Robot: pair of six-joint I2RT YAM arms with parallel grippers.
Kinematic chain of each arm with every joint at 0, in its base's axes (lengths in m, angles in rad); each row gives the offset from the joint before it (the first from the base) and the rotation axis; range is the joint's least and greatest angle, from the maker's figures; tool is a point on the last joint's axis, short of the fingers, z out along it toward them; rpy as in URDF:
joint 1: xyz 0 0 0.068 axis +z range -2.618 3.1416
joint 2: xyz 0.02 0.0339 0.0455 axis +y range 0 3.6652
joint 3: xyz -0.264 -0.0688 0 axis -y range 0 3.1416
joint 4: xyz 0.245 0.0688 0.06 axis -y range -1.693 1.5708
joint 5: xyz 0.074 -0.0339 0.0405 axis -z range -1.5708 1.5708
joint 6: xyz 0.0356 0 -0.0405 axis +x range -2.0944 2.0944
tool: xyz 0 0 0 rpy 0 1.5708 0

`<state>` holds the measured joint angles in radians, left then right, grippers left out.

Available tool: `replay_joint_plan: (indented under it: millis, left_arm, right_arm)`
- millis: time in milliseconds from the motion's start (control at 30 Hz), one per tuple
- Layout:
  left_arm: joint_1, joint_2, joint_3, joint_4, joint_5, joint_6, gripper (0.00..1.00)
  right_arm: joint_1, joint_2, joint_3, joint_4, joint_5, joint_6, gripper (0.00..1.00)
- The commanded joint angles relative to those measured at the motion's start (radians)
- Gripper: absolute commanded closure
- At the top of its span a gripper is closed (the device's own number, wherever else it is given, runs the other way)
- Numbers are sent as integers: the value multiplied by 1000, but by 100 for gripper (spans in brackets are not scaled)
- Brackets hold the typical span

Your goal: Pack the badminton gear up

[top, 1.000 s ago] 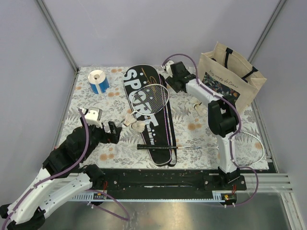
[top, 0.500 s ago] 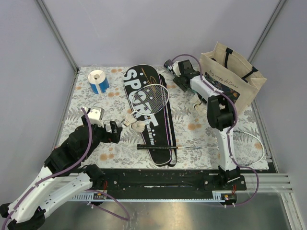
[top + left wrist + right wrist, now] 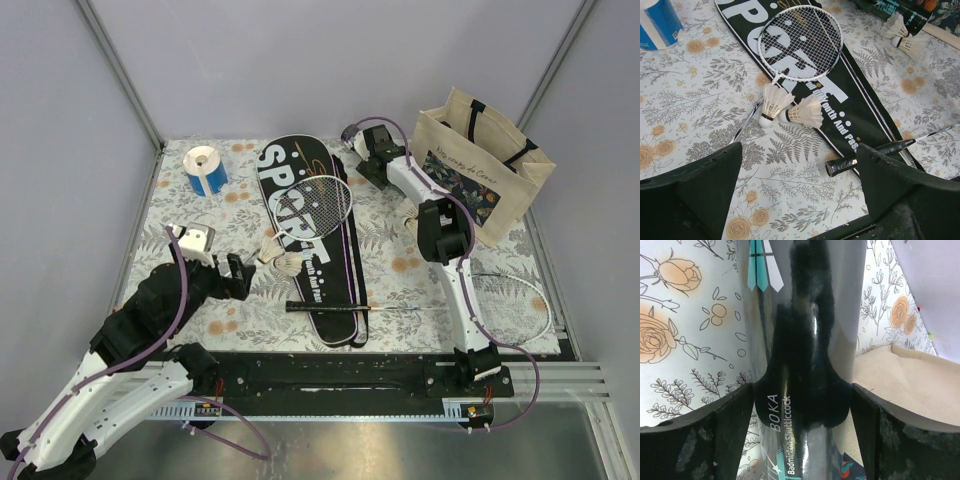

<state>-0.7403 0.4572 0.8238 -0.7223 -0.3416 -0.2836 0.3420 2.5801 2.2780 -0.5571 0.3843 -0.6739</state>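
Observation:
The black case lettered SPORT (image 3: 305,235) lies mid-table. One white-framed racket (image 3: 318,205) rests on it. A second racket (image 3: 515,303) lies at the right, its black handle (image 3: 867,155) across the case. Two shuttlecocks (image 3: 790,107) lie beside the case, and two more (image 3: 412,222) lie near the tote. My left gripper (image 3: 800,165) is open and empty, a little short of the near shuttlecocks. My right gripper (image 3: 802,390) is at the far side (image 3: 362,150). Its jaws press both sides of the black tube with teal print (image 3: 805,315). The tube also shows in the left wrist view (image 3: 890,7).
A beige tote bag (image 3: 485,165) with a floral panel stands at the far right, right beside the tube. A blue-and-white tape roll (image 3: 206,168) sits at the far left. The table has a floral cloth (image 3: 210,210).
My right gripper has come down onto the tube beside the tote. My left arm has barely moved.

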Motion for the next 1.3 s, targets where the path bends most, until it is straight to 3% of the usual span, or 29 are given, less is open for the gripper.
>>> replay_joint_plan:
  millis: [0, 200, 533, 733, 867, 1067, 1267]
  left_arm:
    - [7, -25, -6, 67, 33, 21, 1]
    - [12, -29, -9, 69, 49, 26, 1]
    - [30, -116, -67, 141, -27, 60, 1]
    - [39, -175, -104, 205, 42, 104, 1]
    - [41, -178, -92, 250, 122, 173, 1]
    - [39, -115, 6, 245, 286, 392, 2]
    - [41, -11, 100, 130, 516, 786, 4]
  right_arm:
    - [-5, 18, 64, -53, 11, -26, 18]
    - [-5, 2, 77, -43, 15, -30, 43]
    - [32, -294, -144, 92, -44, -21, 58]
    - [83, -445, -253, 100, -13, -23, 61]
    - [144, -612, -423, 102, -61, -10, 61]
    - [230, -911, -672, 16, -254, 115, 63]
    - [299, -1213, -948, -23, -511, 212, 66]
